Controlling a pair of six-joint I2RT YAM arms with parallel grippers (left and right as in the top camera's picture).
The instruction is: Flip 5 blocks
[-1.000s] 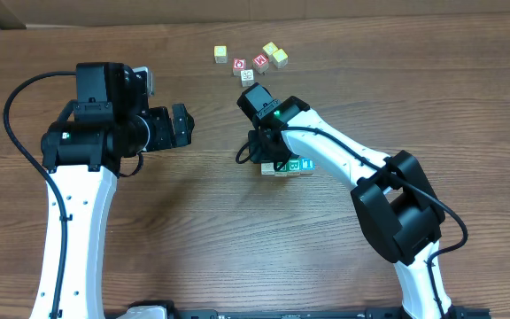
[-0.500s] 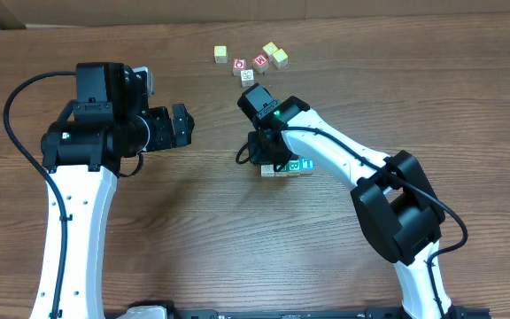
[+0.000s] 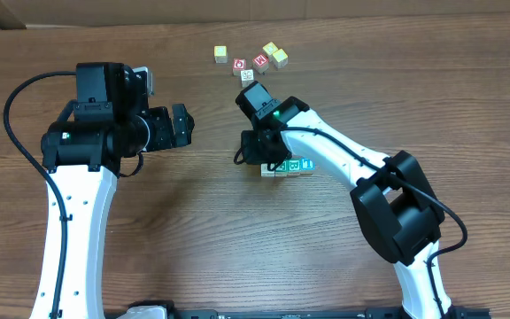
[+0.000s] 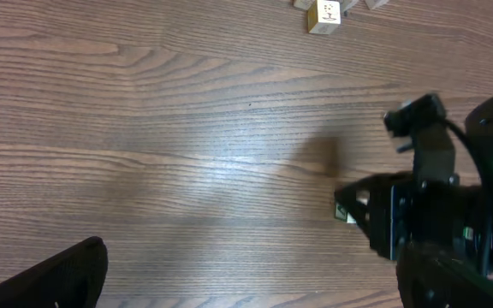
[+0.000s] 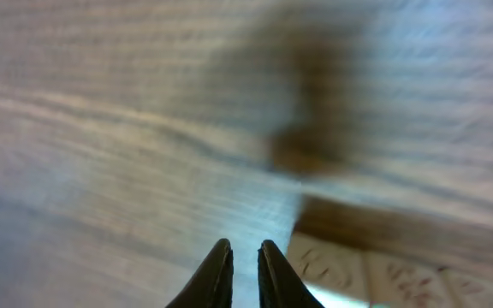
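The blocks (image 3: 288, 167) lie in a short row at mid-table: a whitish one on the left, two green-printed (image 3: 289, 165), one blue-printed (image 3: 307, 164) on the right. My right gripper (image 3: 257, 152) hovers low at the row's left end, just beside it. In the right wrist view its tips (image 5: 245, 252) are nearly together with a thin gap and nothing between them, and a whitish block (image 5: 332, 265) lies just to their right. My left gripper (image 3: 184, 124) stands wide open and empty well to the left. The left wrist view shows a whitish block (image 4: 345, 212) peeking out by the right arm.
A loose cluster of other cubes sits at the back: yellow-faced ones (image 3: 220, 54) (image 3: 275, 54), red-faced ones (image 3: 239, 64) (image 3: 260, 62) and a pale one (image 3: 247, 76), also seen as a pale cube (image 4: 324, 14). Bare wood table (image 3: 193, 213) surrounds the row.
My right gripper has drifted slightly left, away from the row's left end, and its tips have parted by a hair. The left arm has not moved.
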